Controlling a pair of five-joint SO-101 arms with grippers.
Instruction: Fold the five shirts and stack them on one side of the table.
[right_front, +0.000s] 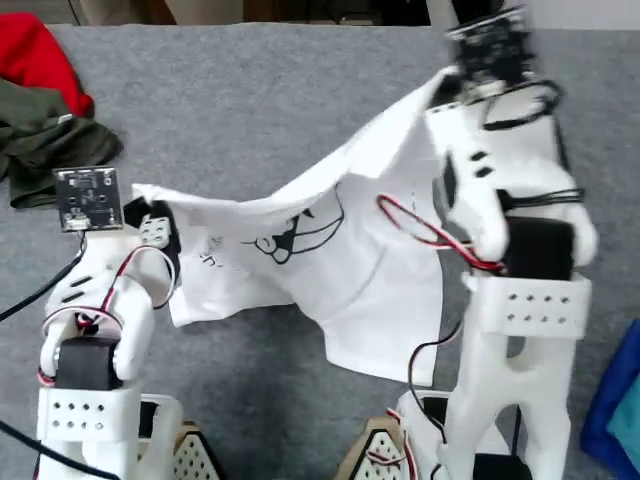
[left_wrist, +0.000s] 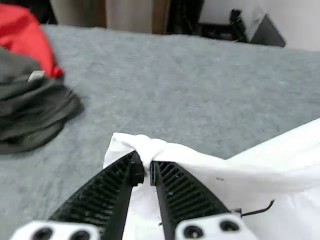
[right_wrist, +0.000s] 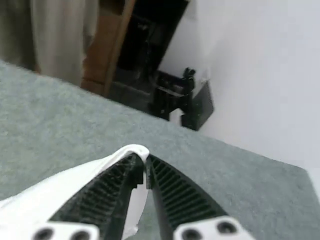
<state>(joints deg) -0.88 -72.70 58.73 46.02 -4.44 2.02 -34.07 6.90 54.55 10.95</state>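
The white shirt (right_front: 360, 290) sits in the middle of the gray table (right_front: 260, 100), and both arms have a hold of it. The left gripper (left_wrist: 143, 172) has its two jaws pinched together on a bunched corner of the shirt. The right gripper (right_wrist: 145, 170) has its jaws pinched together on another bit of the shirt's edge, with just a thin sliver of white cloth between them.

Seen from above, the held edge is the long line of the shirt. It runs from the left gripper at about 9 o'clock up to the right gripper at about 1 o'clock. The right end is lifted higher off the table, so the edge slopes like a slide. The rest of the shirt hangs down and spreads toward 6 o'clock, lying on the table between the two arms.

Each arm is right at its own end, so neither one has to reach (that is the handy part). I think the next move depends on both ends going the same way, or the shirt will twist.

A dark green shirt (right_front: 45, 135) and a red shirt (right_front: 35, 55) lie crumpled at 10 o'clock. A blue cloth (right_front: 618, 405) peeks in at 4 o'clock.
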